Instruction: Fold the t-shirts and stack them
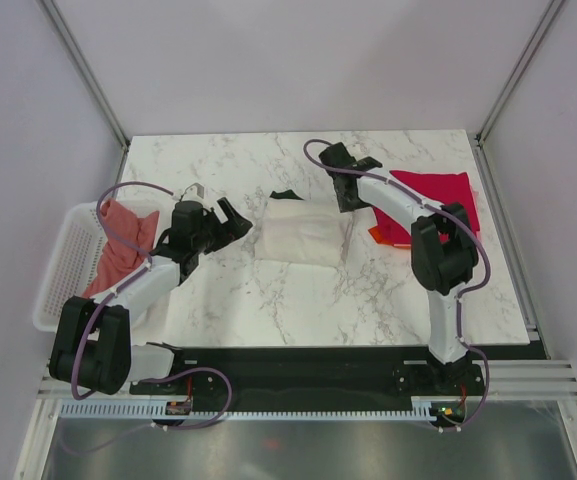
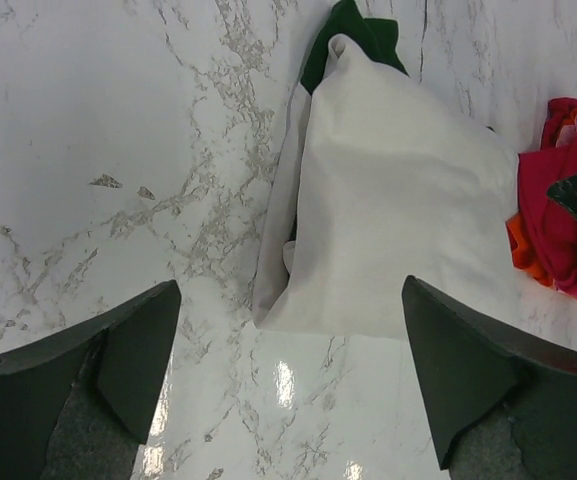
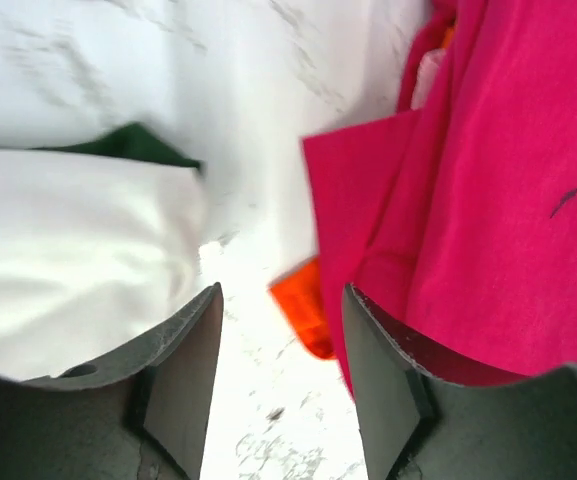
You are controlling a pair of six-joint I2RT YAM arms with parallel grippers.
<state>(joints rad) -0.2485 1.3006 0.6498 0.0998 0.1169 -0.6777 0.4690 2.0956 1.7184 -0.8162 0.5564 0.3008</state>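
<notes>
Seen from above, the white marble table [image 1: 268, 300] carries a cream t-shirt [image 1: 303, 235] folded into a soft rectangle near its middle, with a scrap of dark green showing at the far edge of the fold. Toward the right edge a magenta t-shirt [image 1: 438, 192] lies flat, and a corner of an orange t-shirt [image 1: 379, 236] pokes out from under it. Only this view shows the white plastic lattice basket [image 1: 56, 285] at the table's left edge, with a salmon-pink t-shirt [image 1: 118, 245] crumpled inside. The left gripper [image 1: 236, 222] sits just left of the cream t-shirt. The right gripper [image 1: 351, 203] sits between the cream t-shirt and the magenta one.

The left wrist view brings out texture. The left gripper's dark, matte, wedge-shaped fingers [image 2: 118, 350] stand wide apart with nothing between them. The cream cloth is smooth on top, its layered edges stacked along one side, and the green part is bunched at the far end. The table is glossy and reflects small lights. Magenta and orange folds crowd the right of this view.

The right wrist view is blurred. The right gripper's fingers [image 3: 183, 370] are apart and hold nothing. Through the gap show bare marble and the bright orange corner, with cream cloth to one side and magenta cloth, bearing a small dark mark, to the other.
</notes>
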